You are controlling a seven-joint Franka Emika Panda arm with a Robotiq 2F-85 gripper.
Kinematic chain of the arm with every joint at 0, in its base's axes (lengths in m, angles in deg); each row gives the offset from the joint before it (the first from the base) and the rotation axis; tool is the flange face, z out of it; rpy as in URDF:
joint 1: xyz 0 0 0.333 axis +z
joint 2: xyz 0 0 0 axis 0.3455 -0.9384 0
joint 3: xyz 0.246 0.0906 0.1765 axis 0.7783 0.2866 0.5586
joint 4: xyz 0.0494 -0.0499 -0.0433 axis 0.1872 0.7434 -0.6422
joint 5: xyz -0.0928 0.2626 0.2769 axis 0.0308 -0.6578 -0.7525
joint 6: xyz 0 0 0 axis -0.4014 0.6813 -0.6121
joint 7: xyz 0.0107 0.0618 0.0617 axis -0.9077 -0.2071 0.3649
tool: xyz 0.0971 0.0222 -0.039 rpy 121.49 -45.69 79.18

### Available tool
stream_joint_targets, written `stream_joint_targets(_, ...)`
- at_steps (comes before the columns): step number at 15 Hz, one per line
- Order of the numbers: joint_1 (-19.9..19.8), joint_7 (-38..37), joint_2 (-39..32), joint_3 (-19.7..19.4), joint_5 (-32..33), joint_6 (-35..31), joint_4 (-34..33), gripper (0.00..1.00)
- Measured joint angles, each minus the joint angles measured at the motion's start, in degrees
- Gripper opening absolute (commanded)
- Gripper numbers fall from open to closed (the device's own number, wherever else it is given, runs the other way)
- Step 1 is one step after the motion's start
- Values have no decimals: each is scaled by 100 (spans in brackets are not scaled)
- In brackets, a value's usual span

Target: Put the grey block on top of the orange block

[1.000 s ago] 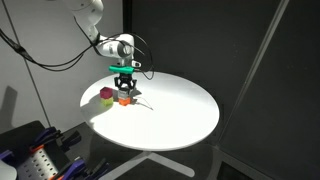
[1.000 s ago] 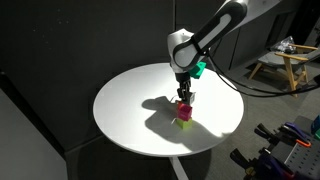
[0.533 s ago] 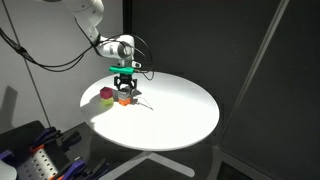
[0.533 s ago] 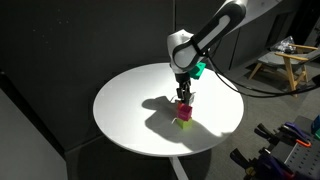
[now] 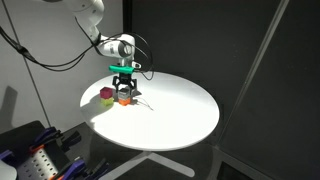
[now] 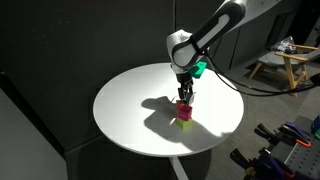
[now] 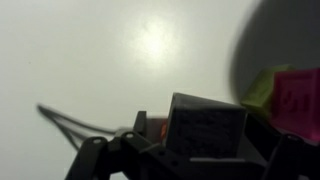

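In the wrist view the grey block (image 7: 205, 125) fills the space between my fingers and rests on the orange block (image 7: 155, 128), of which only a sliver shows at its left. My gripper (image 7: 200, 142) is open, with a gap on each side of the grey block. In an exterior view the gripper (image 5: 125, 90) hangs straight down over the orange block (image 5: 124, 101) at the table's left part, fingers around the small stack. In an exterior view the gripper (image 6: 184, 96) hides the stack.
A magenta cube (image 5: 105, 95) and a yellow-green block (image 5: 109, 102) lie close beside the stack; they show too in the wrist view, magenta cube (image 7: 298, 95), yellow-green block (image 7: 260, 90). All sit on a round white table (image 5: 180, 110). A wooden chair (image 6: 285, 60) stands behind.
The jaws have spread apart and let go of the grey block, which stays on the orange block. The arm has hardly moved.
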Motion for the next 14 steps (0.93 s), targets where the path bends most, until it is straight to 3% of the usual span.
stream_joint_targets(6, 0, -98, 310, 24, -139, 704, -135, 100)
stream_joint_targets(14, 3, -405, 918, 48, -141, 628, -122, 100)
